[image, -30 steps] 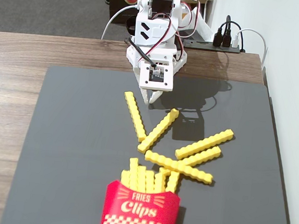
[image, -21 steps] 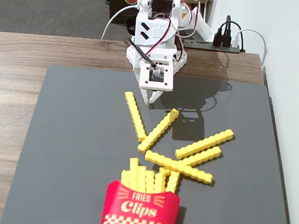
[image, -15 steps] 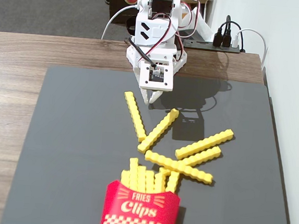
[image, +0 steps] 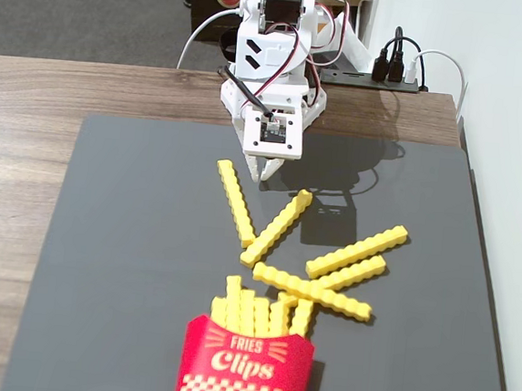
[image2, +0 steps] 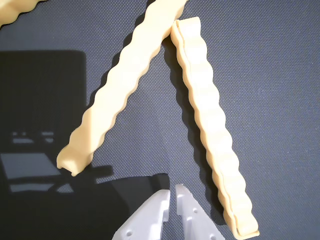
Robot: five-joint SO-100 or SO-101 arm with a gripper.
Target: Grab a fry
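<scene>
Two bright-yellow crinkle-cut fries lie flat on the dark mat in a V just in front of my gripper (image: 263, 170). One fry (image: 236, 202) is on the left in the fixed view and on the right in the wrist view (image2: 215, 135). The other fry (image: 277, 226) is on the left in the wrist view (image2: 102, 115). Their far ends almost touch. My gripper (image2: 172, 192) hangs between their near ends, closer to the first fry. Its jaws are shut with only a thin slit between them, and they hold nothing.
Three more loose fries (image: 357, 251) lie to the right on the mat (image: 127, 266). The red "Fries Clips" carton (image: 246, 370) lies at the front with several fries in it. The wooden table (image: 28, 139) surrounds the mat; cables and a power strip (image: 395, 72) are behind the arm.
</scene>
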